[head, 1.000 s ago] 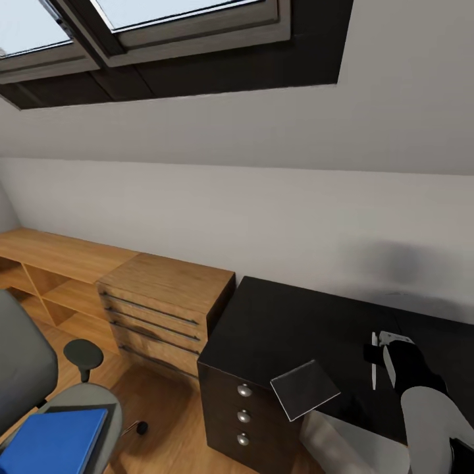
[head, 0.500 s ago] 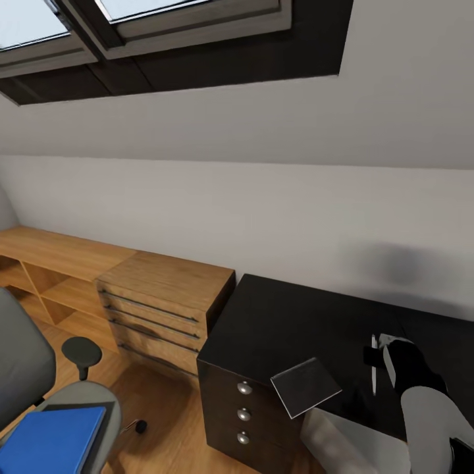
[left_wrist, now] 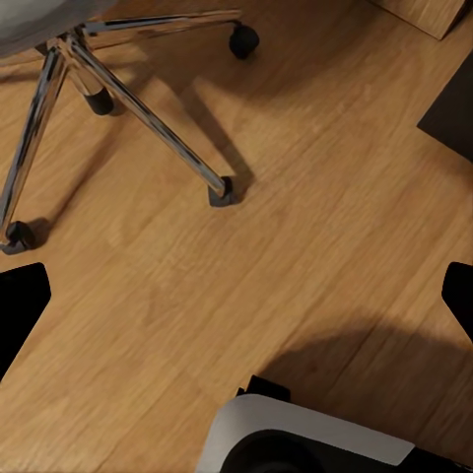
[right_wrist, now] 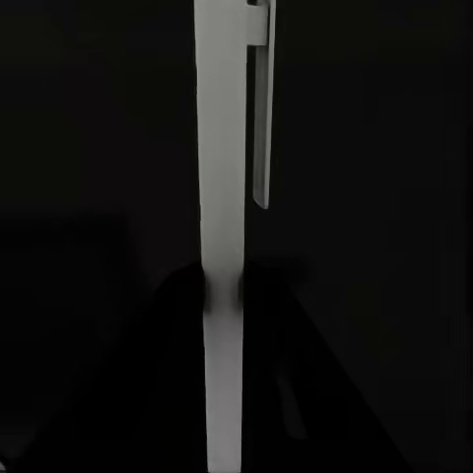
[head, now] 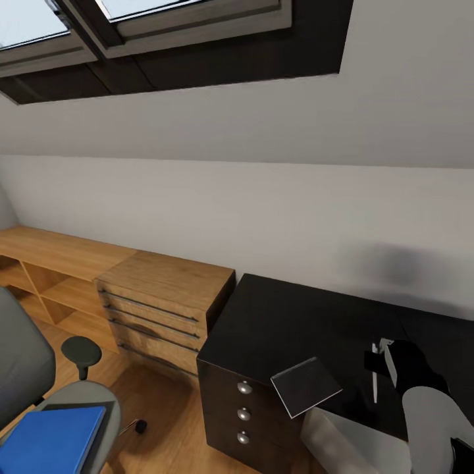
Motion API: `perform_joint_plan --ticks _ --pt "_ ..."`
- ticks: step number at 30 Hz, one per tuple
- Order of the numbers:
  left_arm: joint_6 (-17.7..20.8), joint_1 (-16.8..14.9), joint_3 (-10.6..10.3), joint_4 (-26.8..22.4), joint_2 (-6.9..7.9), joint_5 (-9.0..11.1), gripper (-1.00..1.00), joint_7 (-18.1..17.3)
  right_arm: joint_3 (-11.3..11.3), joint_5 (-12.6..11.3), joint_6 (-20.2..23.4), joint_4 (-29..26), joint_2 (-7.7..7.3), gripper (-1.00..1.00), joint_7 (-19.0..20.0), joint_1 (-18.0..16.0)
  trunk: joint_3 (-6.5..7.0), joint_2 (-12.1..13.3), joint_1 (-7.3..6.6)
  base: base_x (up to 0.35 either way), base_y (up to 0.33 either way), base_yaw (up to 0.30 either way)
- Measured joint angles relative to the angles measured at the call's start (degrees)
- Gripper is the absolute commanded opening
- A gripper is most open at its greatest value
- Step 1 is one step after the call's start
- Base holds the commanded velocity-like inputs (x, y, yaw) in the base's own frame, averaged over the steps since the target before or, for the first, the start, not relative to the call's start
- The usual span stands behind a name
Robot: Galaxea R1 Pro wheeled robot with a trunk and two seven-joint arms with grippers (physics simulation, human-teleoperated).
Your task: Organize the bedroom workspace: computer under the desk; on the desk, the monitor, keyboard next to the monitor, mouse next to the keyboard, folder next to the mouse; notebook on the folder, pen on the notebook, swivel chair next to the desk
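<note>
We face the desk [head: 289, 326], which stands against the wall at right. A wooden drawer chest [head: 164, 309] stands directly left of it, touching or nearly so, with low open shelving [head: 46, 263] further left along the same wall. 3 drawer knobs [head: 244, 415] run down the desk's front. The notebook [head: 305, 387] lies on the desk's front edge, overhanging. The pen [head: 374, 374] is right of it, held in our right gripper. The swivel chair [head: 39, 395] stands on the floor at left, before the shelving, with the folder [head: 52, 440] on its seat. 2 skylights [head: 164, 13] sit in the sloped ceiling above.

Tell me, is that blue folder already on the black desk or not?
Not yet. The folder lies flat on the swivel chair seat, left of the desk.
</note>
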Motion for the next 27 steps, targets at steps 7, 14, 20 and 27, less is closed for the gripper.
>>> perform_joint_plan --ticks 7,14,20,27 --pt "0.0 -0.01 -0.01 0.0 0.01 0.06 1.0 0.04 0.0 -0.02 0.64 -0.01 -0.6 -1.0 0.14 0.0 0.0 0.0 0.0 0.0 0.0 0.0" --pt "-0.04 0.0 -0.02 0.0 0.0 0.11 1.0 0.06 0.0 -0.02 0.77 -0.01 -0.89 -1.0 0.44 0.0 -0.71 -1.59 0.87 0.0 0.0 0.0" --pt "-0.08 0.01 -0.01 0.0 0.01 0.18 1.0 0.06 0.0 -0.03 0.77 -0.01 -1.03 -1.0 0.47 0.0 -1.62 -3.61 1.98 0.0 0.0 0.0" --pt "-0.09 -0.01 -0.03 0.0 -0.09 0.19 1.0 0.06 0.0 -0.02 0.79 -0.01 -1.08 -1.0 0.51 0.0 -1.62 -3.61 1.98 0.0 0.0 0.0"
